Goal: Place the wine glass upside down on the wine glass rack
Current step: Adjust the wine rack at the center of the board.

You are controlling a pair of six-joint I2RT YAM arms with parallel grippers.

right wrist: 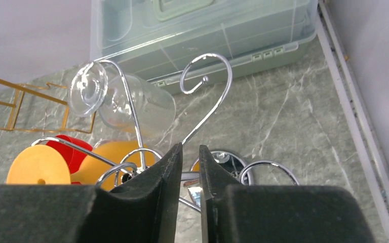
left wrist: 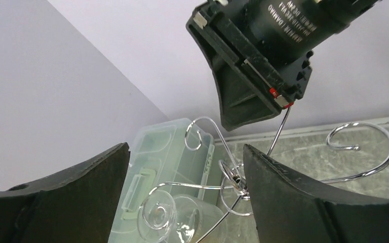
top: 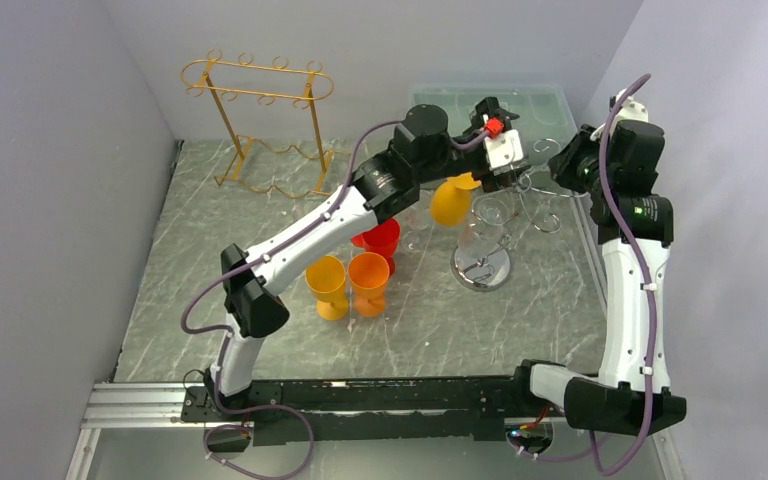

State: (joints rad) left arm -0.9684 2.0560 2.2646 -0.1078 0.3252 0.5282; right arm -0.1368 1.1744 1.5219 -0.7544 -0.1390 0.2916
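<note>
Glassware standing on the table (top: 520,320) is taken in fully only from above. A yellow cup (top: 327,287), an orange cup (top: 368,282) and a red cup (top: 381,240) are grouped just left of the chrome wine glass rack (top: 482,268). A gold rack (top: 260,120) and a clear plastic box (top: 535,100) are set farther back. The yellow wine glass (top: 451,201) is seen there hanging upside down at the rack's left side, foot up and bowl down.

How it hangs is shown better by the right wrist camera: the flat foot is carried on a wire arm, with the bowl below it. A clear glass (right wrist: 116,101), barely made out from above, is shown there hung on another arm. The fingers of the right hand (right wrist: 190,152) are parted by a narrow gap only. A rack wire runs down into that gap, but no pinch on it can be made out.

In the left wrist view the left hand (left wrist: 185,157) is shown wide open with nothing held. The rack's curled hooks and the clear glass are framed between its fingers, and the yellow glass is not caught in this view. The right hand is seen from here set against a rack wire. White print on its casing, turned upside down, appears to read "DAMIAO"; the remainder is too small to be read.
</note>
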